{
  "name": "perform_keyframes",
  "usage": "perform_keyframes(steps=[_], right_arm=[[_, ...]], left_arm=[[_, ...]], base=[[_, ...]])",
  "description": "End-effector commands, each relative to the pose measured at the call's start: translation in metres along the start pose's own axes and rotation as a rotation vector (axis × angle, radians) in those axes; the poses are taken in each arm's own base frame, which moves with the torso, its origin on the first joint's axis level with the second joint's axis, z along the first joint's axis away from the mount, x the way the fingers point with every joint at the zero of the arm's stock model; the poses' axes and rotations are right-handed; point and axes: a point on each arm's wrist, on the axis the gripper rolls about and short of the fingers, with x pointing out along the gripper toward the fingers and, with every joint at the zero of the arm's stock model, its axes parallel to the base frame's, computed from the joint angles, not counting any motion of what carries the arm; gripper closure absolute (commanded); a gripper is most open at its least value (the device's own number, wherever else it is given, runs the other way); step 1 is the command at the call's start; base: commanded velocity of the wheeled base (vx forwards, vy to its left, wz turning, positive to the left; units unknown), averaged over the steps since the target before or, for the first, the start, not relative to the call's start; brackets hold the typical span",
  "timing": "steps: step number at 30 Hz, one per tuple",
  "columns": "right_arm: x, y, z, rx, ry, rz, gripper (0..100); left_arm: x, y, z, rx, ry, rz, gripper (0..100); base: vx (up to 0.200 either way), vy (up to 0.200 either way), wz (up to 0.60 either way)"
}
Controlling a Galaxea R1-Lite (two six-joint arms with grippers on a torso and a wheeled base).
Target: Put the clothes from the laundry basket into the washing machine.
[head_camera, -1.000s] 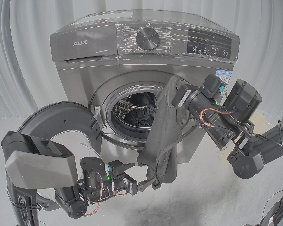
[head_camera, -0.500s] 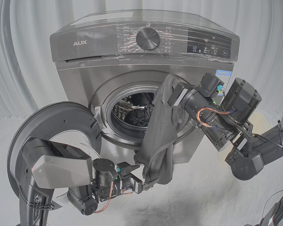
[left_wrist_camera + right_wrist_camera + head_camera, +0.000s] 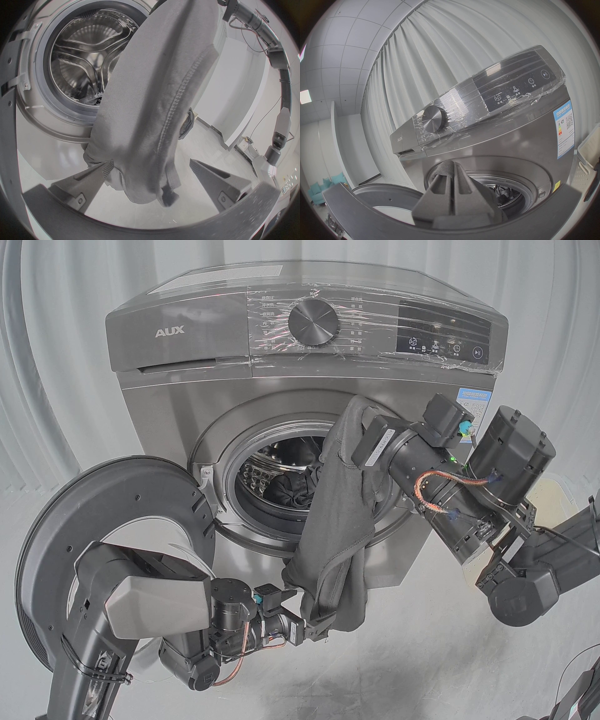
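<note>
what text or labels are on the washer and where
Brand logo in pale capitals, not quoted here: drawer front of the washing machine.
Print around the dial: too small to read.
Control panel captions: too small.
Blue energy label with QR code: too small.

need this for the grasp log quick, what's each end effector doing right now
Left end effector: open, around the grey garment's lower end.
Right end effector: closed on the grey garment's top.

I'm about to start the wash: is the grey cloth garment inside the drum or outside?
Outside. The grey cloth garment hangs in front of the steel drum opening, its top pinched in the right gripper.
</note>
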Motion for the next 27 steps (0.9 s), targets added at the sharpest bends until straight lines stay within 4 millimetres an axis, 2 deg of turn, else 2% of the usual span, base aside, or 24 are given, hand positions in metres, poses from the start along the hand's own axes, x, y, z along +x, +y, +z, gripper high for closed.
perform_keyframes(steps=[1,10,13,14,20,26,27], right_arm=[[-0.001,0.002,0.0,0.003,0.002,0.005,100],[-0.001,0.002,-0.001,0.004,0.001,0.007,100],[-0.002,0.002,-0.001,0.004,0.001,0.007,100],[-0.002,0.002,-0.001,0.004,0.001,0.007,100],[-0.002,0.0,-0.001,0.003,0.002,0.002,100],[-0.007,-0.01,-0.005,-0.014,0.026,-0.025,100],[-0.014,-0.027,-0.013,-0.045,0.069,-0.069,100]], left_arm=[[0.008,0.005,-0.012,-0.006,0.014,-0.005,0],[0.015,0.005,-0.025,-0.012,0.036,-0.02,0],[0.02,0.007,-0.023,-0.012,0.018,-0.018,0],[0.022,0.009,-0.025,-0.011,0.015,-0.009,100],[0.028,0.013,-0.024,-0.006,-0.006,0.0,100],[0.024,0.02,-0.013,0.004,-0.033,0.024,100],[0.01,0.023,0.011,0.018,-0.074,0.051,100]], base=[[0.0,0.0,0.0],[0.0,0.0,0.0],[0.0,0.0,0.0],[0.0,0.0,0.0],[0.0,0.0,0.0],[0.0,0.0,0.0],[0.0,0.0,0.0]])
